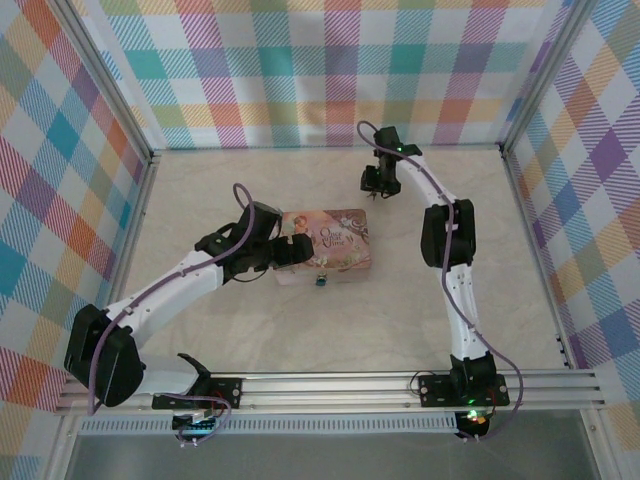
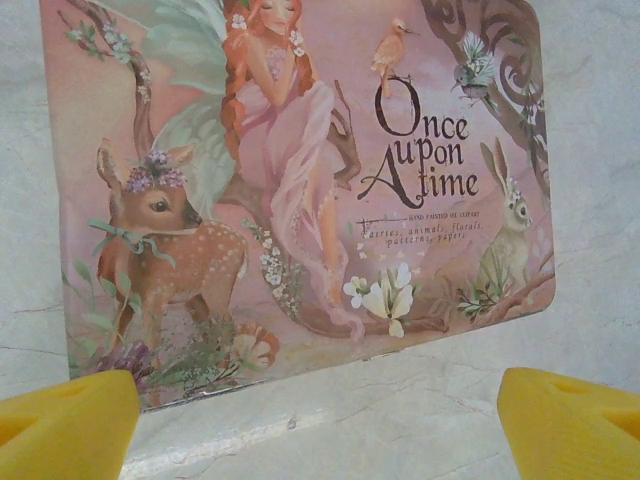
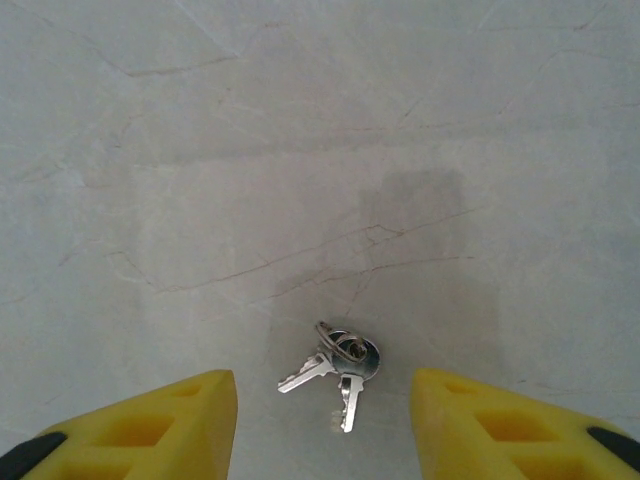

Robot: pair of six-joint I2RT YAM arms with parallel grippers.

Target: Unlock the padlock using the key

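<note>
From above: a closed pink rectangular tin [image 1: 328,245] is seen on the marbled tabletop [image 1: 200,200], with a tiny dark padlock [image 1: 322,280] just beside its near edge. Left wrist: the left jaws, yellow, are spread before the illustrated lid. Right wrist: the right jaws are spread either side of two ringed silvery keys [image 3: 335,368].

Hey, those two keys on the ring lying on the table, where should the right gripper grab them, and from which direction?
Grip the keys by their stacked round heads beside the ring, coming straight down. They lie flat on the table with thin blades splayed apart, so the heads are probably the thickest hold. The half-open right gripper hangs with a finger on either side.
</note>
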